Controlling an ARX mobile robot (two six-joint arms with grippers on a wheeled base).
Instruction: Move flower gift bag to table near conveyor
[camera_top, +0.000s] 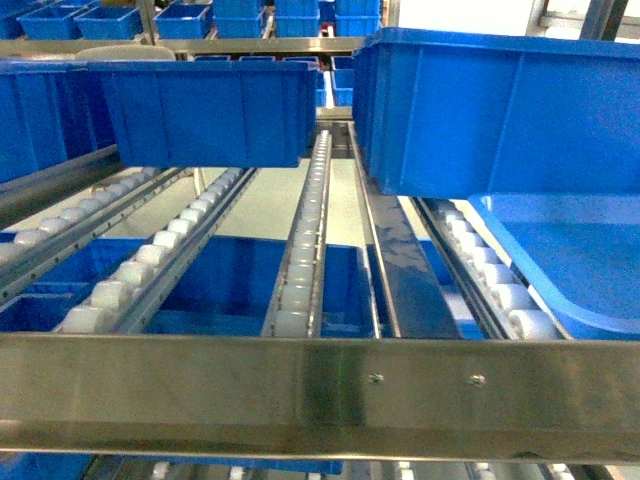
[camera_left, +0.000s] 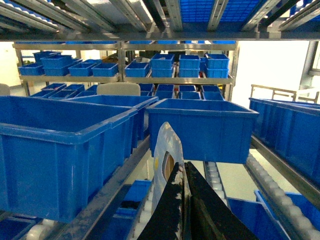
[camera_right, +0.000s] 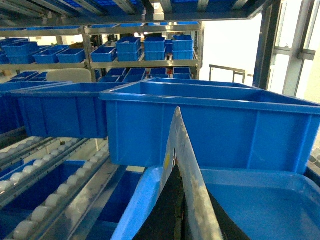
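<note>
Left claw (camera_left: 184, 200) clamped on thin edge of gift bag (camera_left: 167, 150), at 6 o'clock in wrist view. Right claw also clamped on bag's edge. Counter out of view. Advice: lift bag clear of bins (camera_left: 202, 127) and conveyor (camera_top: 310, 230) rail before swinging.

Your left gripper (camera_left: 184, 210) shows two black fingers (camera_left: 172, 205), long and tapered, scuffed with pale, whitish wear along their inner edges. Your right gripper (camera_right: 187, 220) shows two black, tapered fingers closed on the bag's pale edge.
</note>
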